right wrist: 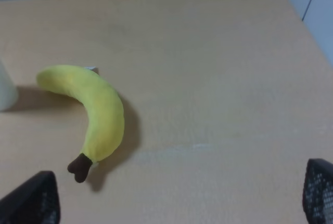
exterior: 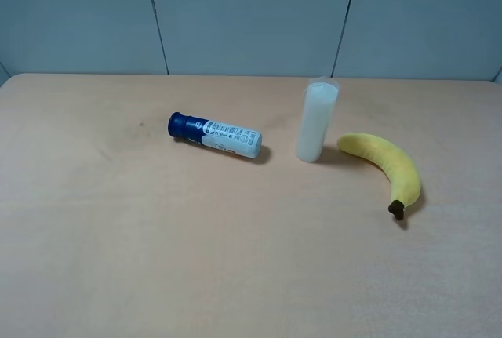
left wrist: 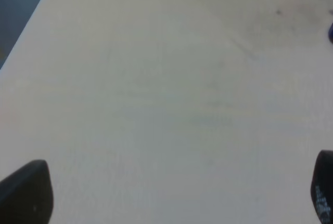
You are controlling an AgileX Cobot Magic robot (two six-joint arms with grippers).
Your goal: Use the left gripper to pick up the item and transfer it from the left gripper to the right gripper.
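Note:
The yellow banana (exterior: 388,167) lies on the table at the right, its dark stem tip toward the front. It also shows in the right wrist view (right wrist: 93,109). Neither arm shows in the high view. The left gripper (left wrist: 177,193) is open over bare table, with only its two black fingertips (left wrist: 26,190) in its own view. The right gripper (right wrist: 179,193) is open and empty, fingertips (right wrist: 34,200) wide apart, back from the banana.
A white bottle with a dark blue cap (exterior: 214,136) lies on its side left of centre. A translucent white cylinder (exterior: 317,121) stands upright just left of the banana. The table's far edge meets a grey wall (exterior: 251,16).

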